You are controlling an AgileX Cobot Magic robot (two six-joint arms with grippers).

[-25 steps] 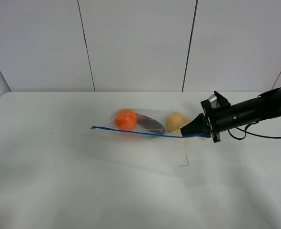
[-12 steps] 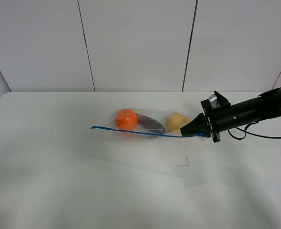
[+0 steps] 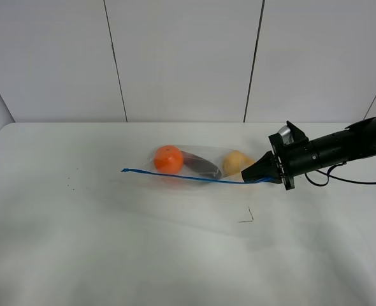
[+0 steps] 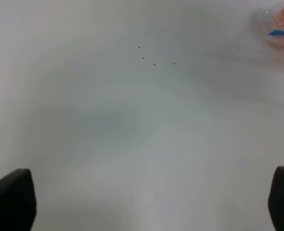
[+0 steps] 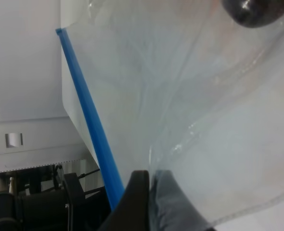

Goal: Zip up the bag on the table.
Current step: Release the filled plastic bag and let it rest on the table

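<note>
The clear bag (image 3: pixel 194 167) lies on the white table (image 3: pixel 111 242), with an orange fruit (image 3: pixel 169 159), a purple one (image 3: pixel 201 166) and a yellow one (image 3: pixel 237 162) inside. Its blue zipper strip (image 3: pixel 175 176) runs along the near edge. My right gripper (image 3: pixel 259 173) is shut on the bag's right end by the strip. The right wrist view shows the fingers (image 5: pixel 142 202) pinching the plastic beside the blue strip (image 5: pixel 91 125). My left gripper (image 4: pixel 147 202) is open and empty over bare table. The bag's left corner (image 4: pixel 281 29) is far from it.
A small dark bent scrap (image 3: pixel 247 217) lies on the table in front of the bag. Tiny dark specks (image 3: pixel 70 178) dot the left side. A black cable (image 3: pixel 347 180) trails from the right arm. A panelled wall stands behind the table.
</note>
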